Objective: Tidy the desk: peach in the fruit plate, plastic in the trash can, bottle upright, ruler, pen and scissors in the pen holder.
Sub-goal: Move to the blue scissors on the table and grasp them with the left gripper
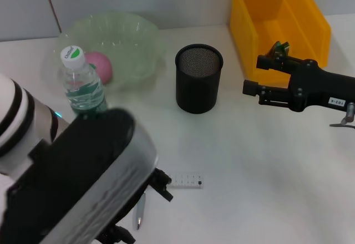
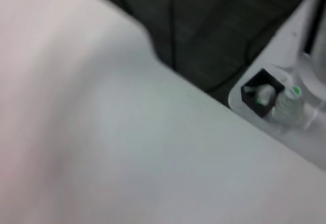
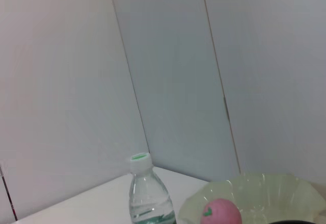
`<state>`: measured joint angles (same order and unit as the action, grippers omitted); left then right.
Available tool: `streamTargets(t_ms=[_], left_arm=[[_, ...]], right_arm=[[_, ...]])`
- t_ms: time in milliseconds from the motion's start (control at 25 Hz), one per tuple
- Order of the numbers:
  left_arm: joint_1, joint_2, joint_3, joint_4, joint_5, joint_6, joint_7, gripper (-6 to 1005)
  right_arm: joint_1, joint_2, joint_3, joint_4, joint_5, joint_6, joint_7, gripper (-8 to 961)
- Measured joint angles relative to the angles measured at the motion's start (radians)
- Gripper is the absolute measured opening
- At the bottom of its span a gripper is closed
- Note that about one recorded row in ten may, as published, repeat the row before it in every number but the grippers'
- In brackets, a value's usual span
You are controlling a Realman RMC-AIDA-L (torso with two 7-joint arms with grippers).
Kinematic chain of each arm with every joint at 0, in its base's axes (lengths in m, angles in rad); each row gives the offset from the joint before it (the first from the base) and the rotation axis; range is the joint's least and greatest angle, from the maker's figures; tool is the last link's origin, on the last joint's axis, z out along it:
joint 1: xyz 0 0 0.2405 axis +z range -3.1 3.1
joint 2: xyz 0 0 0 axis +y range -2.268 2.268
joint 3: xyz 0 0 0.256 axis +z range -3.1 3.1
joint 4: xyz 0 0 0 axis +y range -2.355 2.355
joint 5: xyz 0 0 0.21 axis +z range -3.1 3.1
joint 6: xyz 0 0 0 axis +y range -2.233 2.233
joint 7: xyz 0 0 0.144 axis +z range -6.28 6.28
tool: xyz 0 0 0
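Observation:
A pink peach [image 1: 100,65] [image 3: 220,214] lies in the pale green fruit plate [image 1: 138,39] [image 3: 265,191] at the back left. In front of the plate a water bottle [image 1: 83,83] [image 3: 147,193] stands upright. The black mesh pen holder [image 1: 198,77] is at the centre. A short white ruler [image 1: 186,181] and a silver pen [image 1: 140,212] lie near the front. My left gripper [image 1: 141,211] hangs open over the pen. To the right of the holder my right gripper [image 1: 256,75] is open and holds nothing. A green scrap [image 1: 280,48] shows in the yellow trash can [image 1: 310,16]. I cannot make out scissors for certain.
A grey metal piece [image 1: 344,121] peeks out at the right edge below my right arm. My left arm fills the front left of the head view. The left wrist view shows white table [image 2: 127,147], dark floor past its edge, and a bottle and a black object near the right side.

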<state>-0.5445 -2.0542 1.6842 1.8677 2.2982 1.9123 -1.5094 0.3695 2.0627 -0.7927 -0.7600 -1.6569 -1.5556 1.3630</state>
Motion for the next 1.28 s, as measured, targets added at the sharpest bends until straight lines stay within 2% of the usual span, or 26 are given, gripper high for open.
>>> streamTargets(t_ms=[40, 120, 240, 280, 440, 760, 1080, 1280], left_arm=[[0.010, -0.010, -0.022, -0.006, -0.001, 0.010, 0.136, 802], [0.014, -0.014, -0.027, -0.008, 0.002, 0.014, 0.184, 802], [0.008, -0.016, 0.018, -0.029, 0.085, 0.008, 0.336, 801], [0.008, -0.016, 0.018, -0.029, 0.085, 0.008, 0.336, 801], [-0.027, -0.018, 0.033, -0.115, 0.147, -0.001, 0.503, 800], [-0.060, -0.010, 0.062, -0.201, 0.225, -0.052, 0.680, 800], [-0.085, -0.009, 0.040, -0.278, 0.256, -0.094, 0.828, 801], [-0.112, 0.009, 0.026, -0.312, 0.257, -0.099, 0.882, 801]], right_arm=[[0.004, 0.002, 0.000, -0.007, 0.001, -0.004, 0.014, 824], [0.006, 0.007, 0.000, -0.010, 0.001, -0.009, 0.024, 824], [0.007, 0.011, -0.001, -0.010, 0.001, -0.014, 0.032, 825], [0.007, 0.011, -0.001, -0.010, 0.001, -0.014, 0.032, 825], [0.009, 0.014, -0.002, -0.003, 0.001, -0.017, 0.034, 825], [0.013, 0.016, -0.002, 0.035, 0.019, -0.007, 0.027, 824], [0.023, 0.017, -0.002, 0.064, 0.025, -0.002, 0.022, 824], [0.021, 0.017, -0.003, 0.073, 0.060, -0.002, 0.014, 825]])
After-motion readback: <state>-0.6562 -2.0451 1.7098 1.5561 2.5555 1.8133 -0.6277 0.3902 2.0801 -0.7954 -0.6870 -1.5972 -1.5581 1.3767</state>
